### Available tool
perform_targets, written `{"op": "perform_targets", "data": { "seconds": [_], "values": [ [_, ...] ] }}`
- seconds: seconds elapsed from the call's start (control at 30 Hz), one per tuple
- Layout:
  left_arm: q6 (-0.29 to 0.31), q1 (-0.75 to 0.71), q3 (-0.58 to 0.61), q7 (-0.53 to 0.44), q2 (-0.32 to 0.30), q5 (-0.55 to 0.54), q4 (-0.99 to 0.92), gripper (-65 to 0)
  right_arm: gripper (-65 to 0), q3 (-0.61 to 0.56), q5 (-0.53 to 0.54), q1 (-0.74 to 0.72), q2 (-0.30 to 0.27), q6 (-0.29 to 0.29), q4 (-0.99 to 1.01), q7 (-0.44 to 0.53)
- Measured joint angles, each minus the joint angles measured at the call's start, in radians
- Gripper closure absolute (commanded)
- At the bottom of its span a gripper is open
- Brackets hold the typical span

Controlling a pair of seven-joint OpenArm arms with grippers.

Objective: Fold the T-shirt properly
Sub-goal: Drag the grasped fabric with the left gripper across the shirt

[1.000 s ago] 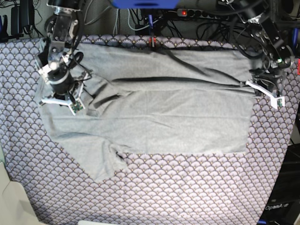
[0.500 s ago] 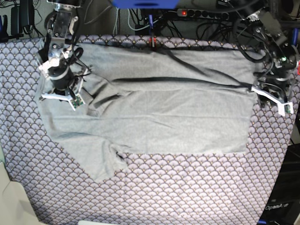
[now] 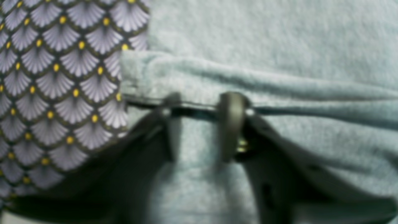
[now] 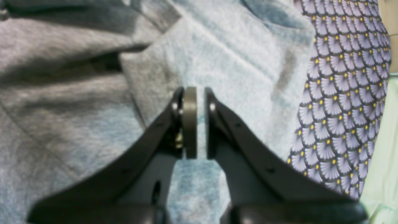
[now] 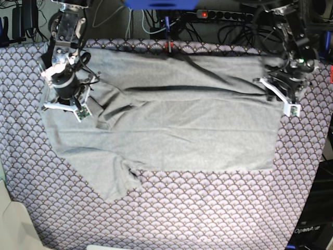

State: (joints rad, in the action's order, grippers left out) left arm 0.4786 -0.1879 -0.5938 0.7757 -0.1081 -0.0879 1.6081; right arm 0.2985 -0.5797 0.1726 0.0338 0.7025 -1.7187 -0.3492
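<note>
The light grey T-shirt (image 5: pixel 182 130) lies spread over the purple fan-patterned tablecloth (image 5: pixel 208 208). A dark fold line (image 5: pixel 192 88) runs across its upper part and one sleeve (image 5: pixel 117 182) sticks out at the front left. My left gripper (image 5: pixel 271 89) is at the shirt's right hem. In the left wrist view its fingers (image 3: pixel 231 124) stand apart, open, their tips at the folded edge of the T-shirt (image 3: pixel 248 77). My right gripper (image 5: pixel 63 103) sits on the shirt's far left. In the right wrist view the right gripper (image 4: pixel 199 93) has its jaws almost together, a thin strip of the T-shirt (image 4: pixel 236 46) between them.
Cables and a power strip (image 5: pixel 203 13) run behind the table's back edge, beside a red clamp (image 5: pixel 169 47). The tablecloth (image 3: pixel 62 93) shows just left of the hem in the left wrist view. A pale object (image 5: pixel 13 224) lies off the front left corner.
My left gripper has opened, swung out past the shirt's right edge, then come back up-left onto the hem. My right gripper has drifted slightly toward the back, still shut.
</note>
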Motion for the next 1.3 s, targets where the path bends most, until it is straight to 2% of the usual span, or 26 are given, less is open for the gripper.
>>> {"op": "perform_targets", "data": {
  "seconds": [0.07, 0.13, 0.3, 0.37, 0.4, 0.6, 0.77, 0.9, 0.97, 1.1, 1.2, 1.3],
  "values": [
    [-0.006, -0.001, -0.001, -0.005, -0.009, 0.01, 0.0, -4.7, -6.3, 0.001, 0.0, 0.0, -0.001, 0.0, 0.0, -0.001],
    [-0.003, -0.016, 0.0, -0.01, -0.008, 0.018, 0.004, 0.0, -6.3, 0.002, 0.0, 0.0, 0.0, 0.0, 0.0, -0.001],
    [-0.001, -0.052, 0.0, 0.001, -0.005, 0.032, 0.006, 0.0, -6.3, 0.001, 0.0, 0.0, 0.0, 0.0, 0.0, -0.001],
    [0.047, -0.052, 0.0, -0.018, -0.006, 0.031, 0.005, 0.0, -6.3, 0.001, 0.0, 0.0, 0.0, 0.0, 0.0, -0.001],
    [0.051, -0.052, 0.0, -0.017, -0.006, 0.025, 0.001, 0.0, -6.3, 0.0, 0.0, -0.001, 0.0, 0.0, 0.0, 0.0],
    [0.049, -0.037, 0.0, -0.019, -0.006, 0.028, -0.032, 0.0, -6.3, -0.003, 0.0, -0.002, 0.0, 0.0, 0.0, -0.001],
    [0.049, 0.04, -0.006, -0.038, -0.008, 0.018, -0.121, 0.0, -6.3, -0.002, 0.0, -0.002, 0.002, 0.0, 0.0, 0.0],
    [0.048, 0.1, -0.005, 0.03, 0.012, 0.028, -0.105, 0.0, -6.4, 0.001, 0.0, 0.0, -0.001, 0.0, 0.0, -0.001],
    [0.049, 0.121, -0.004, 0.078, 0.039, 0.034, -0.025, 0.0, -6.4, 0.0, 0.0, 0.0, 0.0, 0.0, 0.0, -0.001],
    [0.06, 0.166, -0.005, 0.16, 0.039, 0.021, 0.144, 0.0, -6.4, 0.0, 0.0, 0.0, 0.0, 0.0, 0.0, 0.002],
    [0.058, 0.163, -0.006, 0.171, 0.038, 0.021, 0.206, 0.0, -6.3, 0.002, 0.0, 0.0, 0.0, 0.0, 0.0, 0.002],
    [0.057, 0.158, -0.006, 0.185, 0.026, 0.025, 0.185, 0.0, -6.3, 0.002, 0.0, 0.0, 0.0, 0.0, 0.0, 0.003]
  ]
}}
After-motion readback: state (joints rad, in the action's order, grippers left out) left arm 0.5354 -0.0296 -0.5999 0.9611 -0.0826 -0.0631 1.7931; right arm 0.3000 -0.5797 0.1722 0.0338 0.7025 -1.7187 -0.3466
